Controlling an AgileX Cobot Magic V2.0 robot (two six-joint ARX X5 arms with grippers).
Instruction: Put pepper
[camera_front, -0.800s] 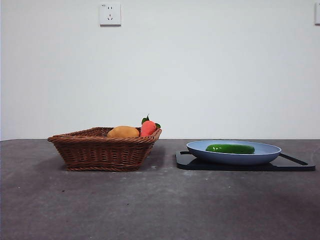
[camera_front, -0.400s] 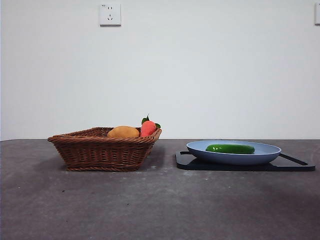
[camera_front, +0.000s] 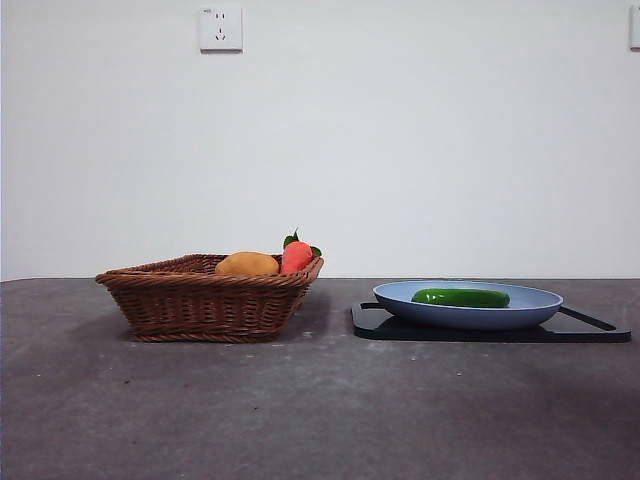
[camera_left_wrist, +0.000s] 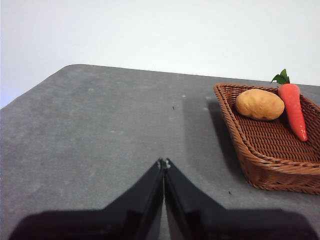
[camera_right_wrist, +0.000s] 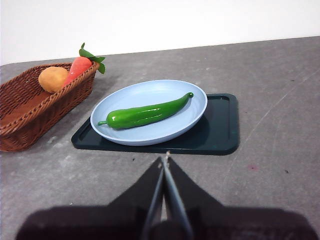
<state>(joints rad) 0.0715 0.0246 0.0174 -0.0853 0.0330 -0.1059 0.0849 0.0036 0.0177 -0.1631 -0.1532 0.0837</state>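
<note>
**Pepper on the plate, both grippers clear**

We see our left gripper (camera_left_wrist: 163, 162) clenched with nothing between its jaws, poised above bare table near the basket (camera_left_wrist: 272, 167). Our right gripper (camera_right_wrist: 165, 159) is likewise clenched and empty, near the tray (camera_right_wrist: 220, 130). The pepper (camera_right_wrist: 145, 114) lies lengthwise in the blue plate (camera_right_wrist: 150, 90) on that tray. Nothing differs from a second ago except that our right gripper is a little lower. The grey table (camera_front: 320, 420) meets a white wall (camera_front: 420, 130) with an outlet (camera_front: 220, 28); the basket holds a potato (camera_front: 246, 264) and a carrot (camera_front: 296, 255).
</note>
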